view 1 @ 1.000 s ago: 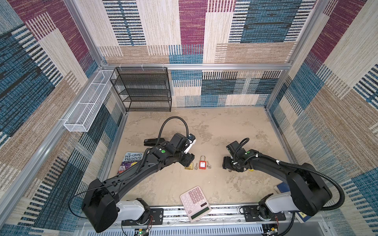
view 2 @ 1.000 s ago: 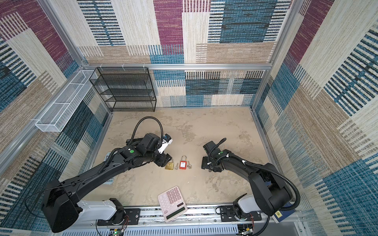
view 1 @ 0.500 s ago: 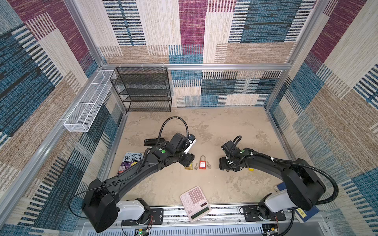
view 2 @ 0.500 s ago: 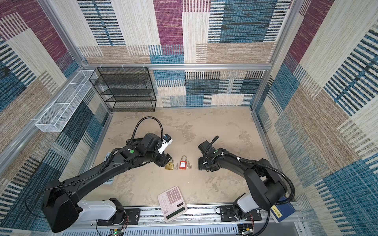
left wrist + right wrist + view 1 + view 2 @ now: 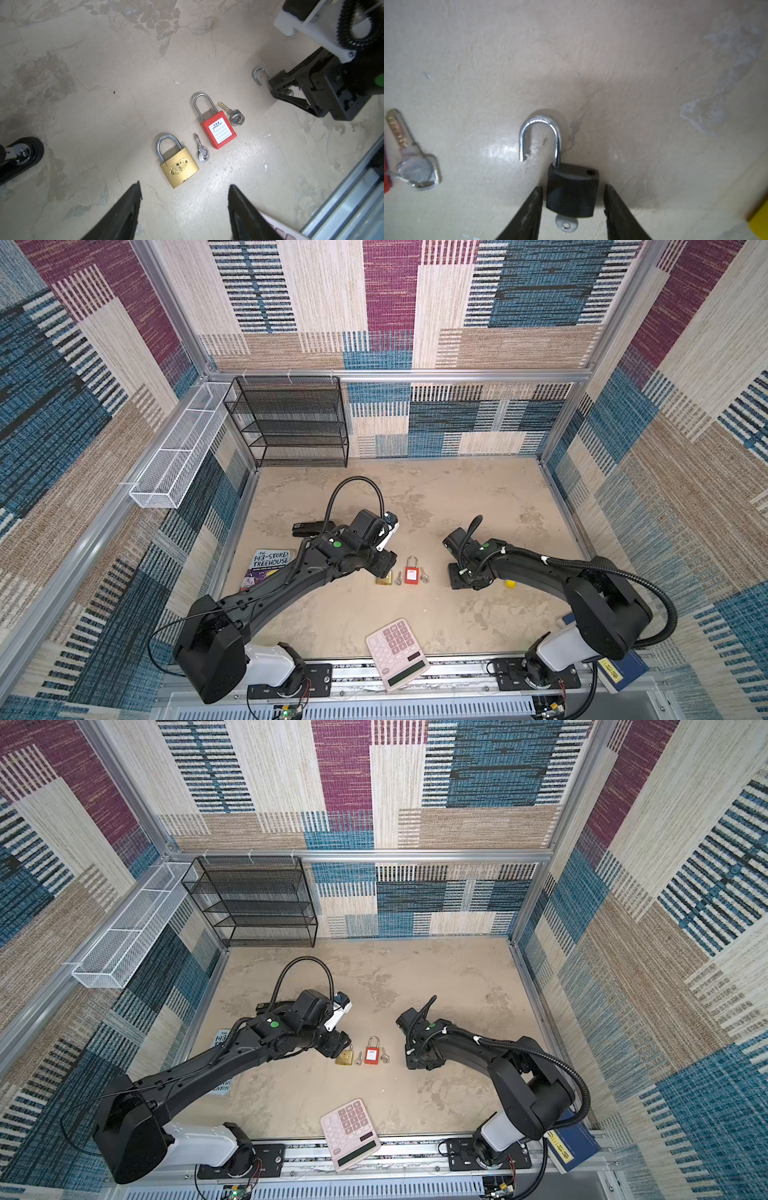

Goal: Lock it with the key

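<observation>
A black padlock (image 5: 572, 191) lies on the table with its silver shackle (image 5: 539, 135) swung open and a key (image 5: 566, 225) sticking out of its base. My right gripper (image 5: 573, 188) is down at the table with one jaw on each side of the lock body and a thin gap on each side. It is open. In the top views the right gripper (image 5: 461, 578) hides this lock. My left gripper (image 5: 184, 186) hangs open well above a brass padlock (image 5: 179, 168). A red padlock (image 5: 220, 131) lies beside the brass one, with two loose keys (image 5: 202, 151) (image 5: 232, 115) by them.
A pink calculator (image 5: 397, 653) lies at the front edge. A book (image 5: 270, 562) and a black object (image 5: 307, 528) are by the left arm. A small yellow thing (image 5: 510, 583) sits to the right of the right gripper. A black mesh rack (image 5: 291, 423) and a white wire basket (image 5: 178, 456) stand at the back left.
My right gripper has turned a little in place and its jaws have narrowed around the black padlock. The left arm has stayed still.
</observation>
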Tool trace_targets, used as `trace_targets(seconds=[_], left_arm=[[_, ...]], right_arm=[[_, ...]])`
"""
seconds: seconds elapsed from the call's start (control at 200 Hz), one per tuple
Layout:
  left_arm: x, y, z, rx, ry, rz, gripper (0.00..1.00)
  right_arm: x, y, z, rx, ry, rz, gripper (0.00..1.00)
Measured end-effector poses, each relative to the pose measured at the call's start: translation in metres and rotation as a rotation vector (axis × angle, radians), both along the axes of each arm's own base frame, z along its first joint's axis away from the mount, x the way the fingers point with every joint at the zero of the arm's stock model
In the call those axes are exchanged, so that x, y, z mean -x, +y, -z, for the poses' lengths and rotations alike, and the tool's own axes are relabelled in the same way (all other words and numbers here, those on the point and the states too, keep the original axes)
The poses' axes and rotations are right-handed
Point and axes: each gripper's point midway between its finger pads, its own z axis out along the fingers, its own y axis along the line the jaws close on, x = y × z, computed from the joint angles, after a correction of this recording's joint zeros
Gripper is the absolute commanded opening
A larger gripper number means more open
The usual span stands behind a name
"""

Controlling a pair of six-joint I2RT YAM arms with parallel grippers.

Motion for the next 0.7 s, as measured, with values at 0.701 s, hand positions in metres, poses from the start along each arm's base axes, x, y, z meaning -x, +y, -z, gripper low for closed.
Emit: trace_targets(seconds=[0.701], left_arm=[[-0.013,-0.005,-0.010,0.076,0.050,-0.147,0.68]], right_arm=[[-0.009,0.013,-0.010,-0.043,-0.039,-0.098,0.24]])
